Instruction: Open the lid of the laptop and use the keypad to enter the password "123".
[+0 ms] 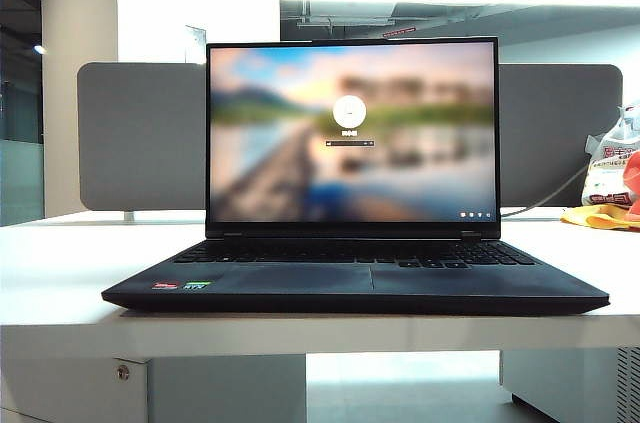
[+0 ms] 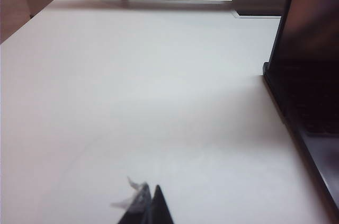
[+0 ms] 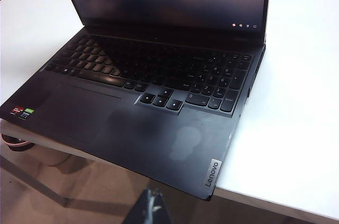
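At the near edge of the scene, the right gripper [image 3: 152, 208] is held off the front of the white table [image 1: 60, 273], its fingers pressed together on nothing. This stand-off, short of the laptop's near right corner, is judged to keep the whole key deck in sight before a press is made.

The left gripper [image 2: 148, 205] is likewise clenched and empty, kept low over bare tabletop to the left of the laptop [image 1: 355, 288], clear of its side edge.

The laptop is set square to the front edge at the middle of the table. The keypad [image 3: 159, 73] is exposed, its numeric block at the right end, which is judged to suit the right arm.

Farther back, the lid [image 1: 352, 133] is already raised near upright, with a blurred login screen lit. Opening therefore appears done; the password remains to be entered.

Behind it a grey divider panel [image 1: 140, 138] is stood.
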{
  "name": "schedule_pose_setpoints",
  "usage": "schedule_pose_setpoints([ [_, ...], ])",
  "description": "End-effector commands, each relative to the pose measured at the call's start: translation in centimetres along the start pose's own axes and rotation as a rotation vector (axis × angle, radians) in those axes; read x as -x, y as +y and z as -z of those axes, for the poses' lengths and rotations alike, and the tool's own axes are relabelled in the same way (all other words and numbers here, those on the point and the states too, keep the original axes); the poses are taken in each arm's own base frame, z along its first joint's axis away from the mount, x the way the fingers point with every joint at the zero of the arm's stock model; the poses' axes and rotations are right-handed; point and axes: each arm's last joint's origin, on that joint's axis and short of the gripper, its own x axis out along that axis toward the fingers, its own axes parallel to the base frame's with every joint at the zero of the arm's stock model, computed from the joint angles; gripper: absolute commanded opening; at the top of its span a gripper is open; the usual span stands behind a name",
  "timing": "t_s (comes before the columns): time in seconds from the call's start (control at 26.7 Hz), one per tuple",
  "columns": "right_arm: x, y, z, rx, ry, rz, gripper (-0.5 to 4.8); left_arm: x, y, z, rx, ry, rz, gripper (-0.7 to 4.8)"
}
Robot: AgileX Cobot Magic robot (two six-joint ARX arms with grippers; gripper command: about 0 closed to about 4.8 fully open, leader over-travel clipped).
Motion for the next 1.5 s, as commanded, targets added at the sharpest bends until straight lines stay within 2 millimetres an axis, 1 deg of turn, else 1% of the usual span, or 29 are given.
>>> schedule_pose_setpoints([
  [0.04,0.1,0.1,-0.2,0.003,-0.014,-0.004,-0.01,0.0,0.0,-0.2,0.007,-0.019,0.004,-0.04],
  [0.86,0.1,0.1,-0.2,0.005,-0.017,-0.001,-0.01,0.0,0.0,-0.2,0.007,-0.018,0.003,-0.04],
  [0.9,0.1,0.1,-0.2,0.018,-0.021,-0.001,-0.01,0.0,0.0,-0.2,0.007,-0.018,0.003,-0.04],
  [0.94,0.3,0.0,-0.3,0.067,-0.031,0.009,-0.01,0.0,0.0,-0.2,0.007,-0.018,0.003,-0.04],
  [0.97,0.5,-0.1,-0.4,0.131,-0.057,0.029,-0.01,0.0,0.0,-0.2,0.007,-0.018,0.003,-0.04],
  [1.01,0.7,-0.1,-0.5,0.158,-0.089,0.039,-0.01,0.0,0.0,-0.2,0.007,-0.018,0.003,-0.04],
  [1.12,1.0,-0.8,-0.5,0.198,-0.236,0.11,-0.01,0.0,0.0,-0.2,0.007,-0.018,0.003,-0.04],
  [1.27,0.7,-2.0,0.7,0.144,-0.383,0.2,-0.01,0.0,0.0,-0.2,0.007,-0.018,0.003,-0.04],
  [1.39,0.2,-3.0,1.9,0.076,-0.449,0.239,-0.01,0.0,0.0,-0.2,0.007,-0.018,0.003,-0.04],
  [1.5,-0.1,-3.7,2.6,0.059,-0.484,0.287,-0.01,0.0,0.0,-0.2,0.007,-0.018,0.003,-0.04],
])
